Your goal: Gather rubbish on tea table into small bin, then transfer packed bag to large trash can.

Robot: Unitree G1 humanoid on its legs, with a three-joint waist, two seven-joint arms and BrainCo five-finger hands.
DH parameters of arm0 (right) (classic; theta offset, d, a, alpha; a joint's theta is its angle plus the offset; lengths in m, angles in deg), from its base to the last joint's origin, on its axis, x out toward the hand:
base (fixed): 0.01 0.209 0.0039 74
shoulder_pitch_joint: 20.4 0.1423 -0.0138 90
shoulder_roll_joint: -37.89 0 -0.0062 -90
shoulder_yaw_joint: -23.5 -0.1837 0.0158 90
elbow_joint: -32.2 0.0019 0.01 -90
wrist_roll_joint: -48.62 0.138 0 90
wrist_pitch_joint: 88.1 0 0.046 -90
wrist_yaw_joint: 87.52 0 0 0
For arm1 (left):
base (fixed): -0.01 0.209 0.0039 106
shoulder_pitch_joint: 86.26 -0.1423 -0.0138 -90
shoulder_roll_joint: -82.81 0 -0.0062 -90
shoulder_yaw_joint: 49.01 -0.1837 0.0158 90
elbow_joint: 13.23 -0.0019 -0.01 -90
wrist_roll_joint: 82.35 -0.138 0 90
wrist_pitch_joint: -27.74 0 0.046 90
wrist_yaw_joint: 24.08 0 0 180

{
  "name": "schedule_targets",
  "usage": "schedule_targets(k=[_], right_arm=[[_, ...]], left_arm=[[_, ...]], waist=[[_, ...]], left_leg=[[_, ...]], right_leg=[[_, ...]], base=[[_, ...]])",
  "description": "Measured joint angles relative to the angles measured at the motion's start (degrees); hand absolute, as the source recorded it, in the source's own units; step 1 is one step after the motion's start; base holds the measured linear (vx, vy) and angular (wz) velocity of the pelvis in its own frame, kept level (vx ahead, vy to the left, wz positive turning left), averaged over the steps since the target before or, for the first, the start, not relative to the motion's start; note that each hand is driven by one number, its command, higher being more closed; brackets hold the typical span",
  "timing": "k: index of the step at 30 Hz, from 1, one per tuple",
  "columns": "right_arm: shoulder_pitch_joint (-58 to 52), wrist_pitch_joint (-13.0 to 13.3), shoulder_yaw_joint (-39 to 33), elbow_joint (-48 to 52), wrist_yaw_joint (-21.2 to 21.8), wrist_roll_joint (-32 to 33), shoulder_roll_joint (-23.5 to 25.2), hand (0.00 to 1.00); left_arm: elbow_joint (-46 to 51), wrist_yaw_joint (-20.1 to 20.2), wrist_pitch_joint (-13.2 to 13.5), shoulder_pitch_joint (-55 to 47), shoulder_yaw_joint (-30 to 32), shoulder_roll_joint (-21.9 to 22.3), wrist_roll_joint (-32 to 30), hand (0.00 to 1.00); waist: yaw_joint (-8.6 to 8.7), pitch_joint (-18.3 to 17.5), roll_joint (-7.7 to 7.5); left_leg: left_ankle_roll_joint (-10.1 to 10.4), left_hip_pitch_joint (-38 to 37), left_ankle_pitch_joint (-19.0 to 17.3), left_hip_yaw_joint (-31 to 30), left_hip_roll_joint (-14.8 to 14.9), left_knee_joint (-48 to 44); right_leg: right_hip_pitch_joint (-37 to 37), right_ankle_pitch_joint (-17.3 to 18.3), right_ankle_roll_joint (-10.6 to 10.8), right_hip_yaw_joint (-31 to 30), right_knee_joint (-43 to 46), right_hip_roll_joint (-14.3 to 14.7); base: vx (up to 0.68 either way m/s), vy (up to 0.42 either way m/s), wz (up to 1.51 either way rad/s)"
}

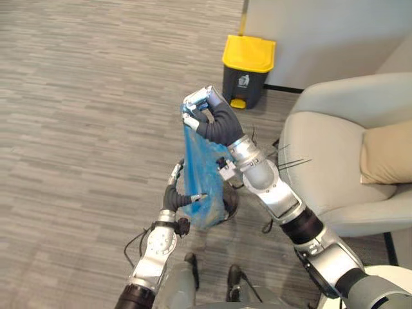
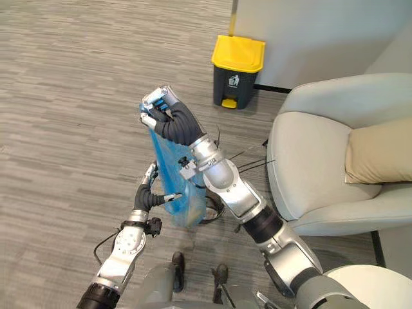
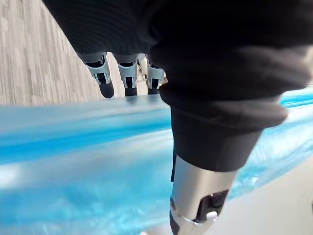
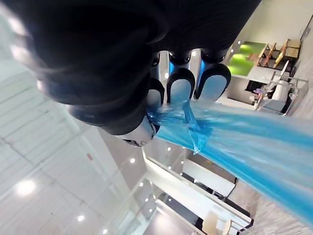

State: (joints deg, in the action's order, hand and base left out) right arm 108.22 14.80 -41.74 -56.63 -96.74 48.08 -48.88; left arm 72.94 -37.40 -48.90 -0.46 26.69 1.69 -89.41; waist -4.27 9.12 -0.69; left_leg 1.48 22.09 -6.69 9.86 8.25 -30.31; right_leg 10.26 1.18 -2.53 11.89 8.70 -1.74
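A blue bag (image 1: 203,181) of thin, crinkled, see-through plastic hung in the air above the floor, stretched into a long narrow shape, in front of the robot and well apart from the trash can. Its top was gathered into a twisted neck, and the right hand (image 1: 210,117) gripped that neck – in the right wrist view the dark-tipped fingers (image 4: 183,88) were curled tight round the bunched blue film. The bag widened towards its lower end, where the film looked slack and rumpled.

The left hand (image 1: 176,193) was low beside the bag's lower part, with its fingers straight and spread away from the thumb, holding nothing. The thumb tip pointed at the bag's side and seemed to touch it. In the left wrist view the smooth film ran across between the silver thumb (image 3: 195,200) and the row of fingers (image 3: 128,78).

Beyond the bag stood a large trash can (image 1: 248,69) – a boxy dark grey body with a glossy yellow lid and a yellow pedal, set against a pale wall (image 1: 322,38). To the robot's right was a rounded, pale grey upholstered armchair (image 1: 325,151) with a soft beige cushion (image 1: 386,154) on its seat. The floor (image 1: 77,96) was grey, with a streaked, plank-like pattern.
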Motion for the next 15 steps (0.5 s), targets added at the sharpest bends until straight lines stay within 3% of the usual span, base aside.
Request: schedule_targets(k=[1, 4, 5, 6, 7, 8, 10, 15], right_arm=[[0.02, -0.13, -0.18, 0.00, -0.30, 0.00, -0.03, 1.00], [-0.02, -0.45, -0.14, 0.00, -0.60, 0.24, -0.02, 1.00], [-0.01, -0.45, -0.14, 0.01, -0.58, 0.42, 0.11, 1.00], [-0.02, -0.40, -0.36, 0.16, -0.53, 0.49, 0.26, 1.00], [-0.51, -0.84, -0.74, 0.11, -0.30, 0.64, 1.46, 1.00], [-0.50, -1.08, -0.71, 0.11, 0.17, 0.65, 1.76, 1.00], [-0.33, -1.08, -0.45, 0.12, 1.17, 0.72, 4.11, 1.00], [0.15, -0.93, 2.95, 0.40, 3.43, 4.89, 7.39, 1.00]], left_arm=[[-0.04, 0.39, 0.01, -0.19, 0.00, 0.09, 0.12, 0.00], [-0.14, 0.96, 0.19, -0.76, -0.77, 0.12, 1.11, 0.00], [-0.20, 0.97, 0.40, -0.84, -1.27, 0.14, 1.69, 0.00], [-0.33, 1.09, 0.42, -0.56, -2.09, 0.23, 1.89, 0.00], [-1.54, 1.79, 0.46, 0.31, -3.26, -0.32, 1.89, 0.00], [-1.99, 2.03, 0.44, 0.46, -3.66, -0.73, 1.86, 0.00], [-2.65, 2.10, 0.33, 0.75, -4.37, -0.98, 1.71, 0.00], [-4.67, 1.56, -0.57, 3.48, -6.28, -1.05, -1.34, 0.00]], waist=[[0.18, 0.03, -0.05], [1.16, -0.09, 0.17], [1.65, -0.33, 0.51], [2.44, -0.84, 1.12], [2.56, -1.19, -1.05], [2.55, -1.54, -1.67], [2.03, -1.86, -2.13], [2.08, -4.54, -3.63]], left_leg=[[-0.90, -0.29, -0.82, 0.33, 0.74, -2.00], [-0.54, -7.16, -3.88, 1.19, 3.91, -2.06], [1.03, -10.26, -4.76, 0.92, 4.31, 2.24], [5.56, -13.31, -6.00, 0.78, 3.78, 10.84], [4.80, -13.34, -3.15, 1.32, 1.41, 14.16], [4.38, -13.01, -2.53, 1.34, 0.42, 14.89], [3.84, -13.09, -2.41, 1.31, -1.55, 14.08], [3.82, -14.38, -2.45, 1.77, -1.44, 14.89]], right_leg=[[0.16, -0.52, 0.11, 0.21, -0.26, -0.34], [0.14, -3.66, 1.10, 0.47, -3.13, -1.63], [0.12, -4.55, 2.05, 0.69, -4.36, -1.69], [0.13, -5.97, 3.75, 1.03, -6.71, -1.65], [0.31, -6.92, 4.58, 0.61, -9.21, -3.05], [0.34, -7.55, 4.63, 0.54, -10.17, -3.70], [-0.56, -10.44, 4.47, 0.08, -10.53, -5.31], [-0.82, -10.76, 4.34, -0.35, -10.13, -4.84]], base=[[-0.16, 0.052, 0.22], [-0.16, 0.127, 0.15], [-0.14, 0.206, 0.29], [-0.16, 0.263, 0.38], [-0.11, 0.208, 0.38], [-0.09, 0.186, 0.36], [-0.05, 0.175, 0.29], [-0.01, 0.050, -0.07]])
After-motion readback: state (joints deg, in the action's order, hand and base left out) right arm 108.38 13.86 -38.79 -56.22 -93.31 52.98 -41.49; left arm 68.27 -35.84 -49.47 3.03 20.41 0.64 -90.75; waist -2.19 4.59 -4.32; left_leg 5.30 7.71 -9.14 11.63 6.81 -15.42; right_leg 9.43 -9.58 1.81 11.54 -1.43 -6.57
